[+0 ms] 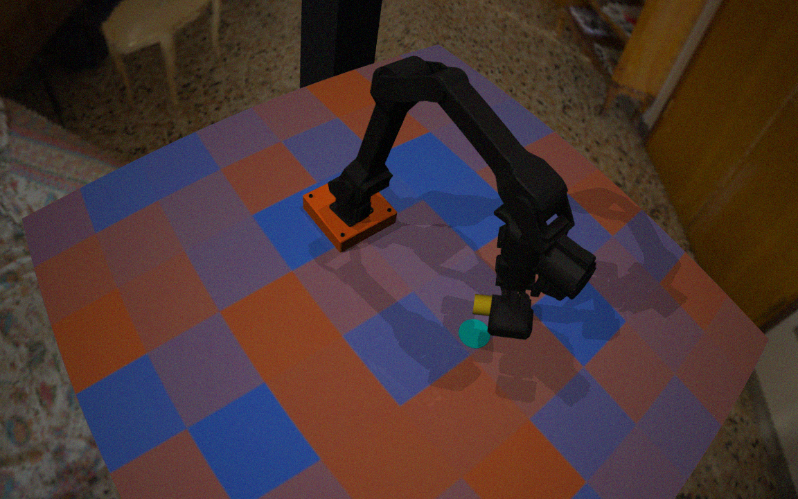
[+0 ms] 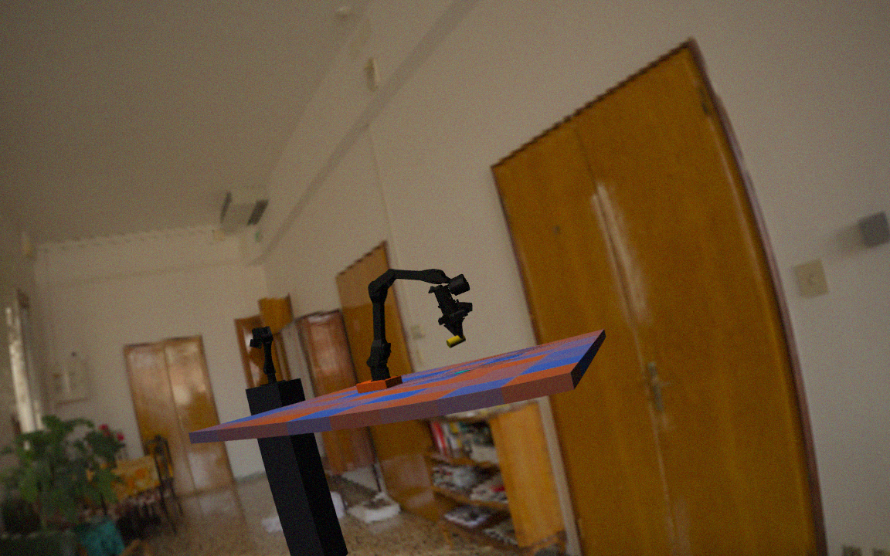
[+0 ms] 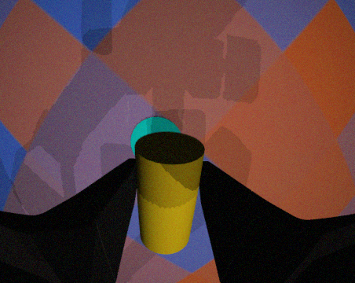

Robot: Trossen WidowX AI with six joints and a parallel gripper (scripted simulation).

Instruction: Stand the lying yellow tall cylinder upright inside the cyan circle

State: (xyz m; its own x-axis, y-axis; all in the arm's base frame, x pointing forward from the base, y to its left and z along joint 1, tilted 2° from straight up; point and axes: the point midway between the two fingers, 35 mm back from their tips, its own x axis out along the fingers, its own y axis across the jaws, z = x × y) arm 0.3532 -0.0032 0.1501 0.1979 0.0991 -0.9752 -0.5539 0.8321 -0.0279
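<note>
Gripping the yellow cylinder (image 3: 170, 200) aloft, claw (image 3: 170, 210) clamped, cyan circle (image 3: 146, 134) partly hidden, cylinder seemingly horizontal.

The arm (image 1: 451, 105) arches up from its base and bends down, wrist pointing downward. The end effector (image 3: 170, 200) hangs above the surface, clamped on the yellow cylinder (image 3: 168, 194).

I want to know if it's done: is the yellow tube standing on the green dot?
No, the yellow tube hangs in the gripper, above the table.
</note>
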